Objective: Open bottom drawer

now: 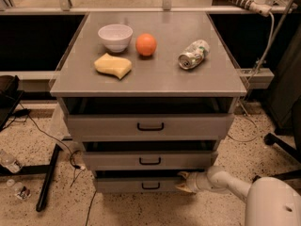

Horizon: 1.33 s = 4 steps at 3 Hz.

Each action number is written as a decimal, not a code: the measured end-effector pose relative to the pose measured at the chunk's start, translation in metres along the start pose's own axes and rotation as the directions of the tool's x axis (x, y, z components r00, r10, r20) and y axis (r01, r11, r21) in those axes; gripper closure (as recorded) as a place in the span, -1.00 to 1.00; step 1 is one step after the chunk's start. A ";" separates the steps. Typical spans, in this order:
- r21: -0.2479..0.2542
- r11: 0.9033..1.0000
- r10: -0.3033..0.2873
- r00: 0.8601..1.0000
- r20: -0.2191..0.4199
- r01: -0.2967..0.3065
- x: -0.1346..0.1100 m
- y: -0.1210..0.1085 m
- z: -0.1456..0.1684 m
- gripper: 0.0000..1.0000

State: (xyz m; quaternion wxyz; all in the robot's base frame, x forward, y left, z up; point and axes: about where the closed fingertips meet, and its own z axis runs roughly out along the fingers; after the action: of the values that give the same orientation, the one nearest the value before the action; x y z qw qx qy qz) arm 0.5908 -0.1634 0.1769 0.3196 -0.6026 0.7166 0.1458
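Note:
The bottom drawer (136,184) is the lowest and narrowest grey front of the cabinet, with a small black loop handle (150,186) at its centre. It stands slightly out from the cabinet, with a dark gap above it. My gripper (184,182) reaches in from the lower right on a white arm (225,182). It sits at the right end of the bottom drawer's front, to the right of the handle and not on it. Its cream fingers (181,175) are closing on the drawer's front.
The middle drawer (149,160) and top drawer (150,125) are above. On the cabinet top (155,81) are a white bowl (115,36), an orange (146,44), a yellow sponge (113,65) and a crushed can (193,54). A black stand leg and cables (49,178) lie on the floor at left.

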 end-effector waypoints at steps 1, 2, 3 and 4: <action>0.000 1.000 0.000 1.000 0.000 0.000 -0.004 -0.001 -0.006 0.79; 0.000 1.000 0.000 1.000 0.000 0.000 -0.006 -0.002 -0.009 1.00; 0.000 1.000 0.000 1.000 0.000 0.000 -0.006 -0.002 -0.009 0.61; 0.000 1.000 0.000 1.000 0.000 0.000 -0.006 -0.002 -0.009 0.15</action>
State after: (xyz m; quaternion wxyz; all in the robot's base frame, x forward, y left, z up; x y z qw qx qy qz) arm 0.5905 -0.1651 0.1877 0.3196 -0.6025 0.7166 0.1460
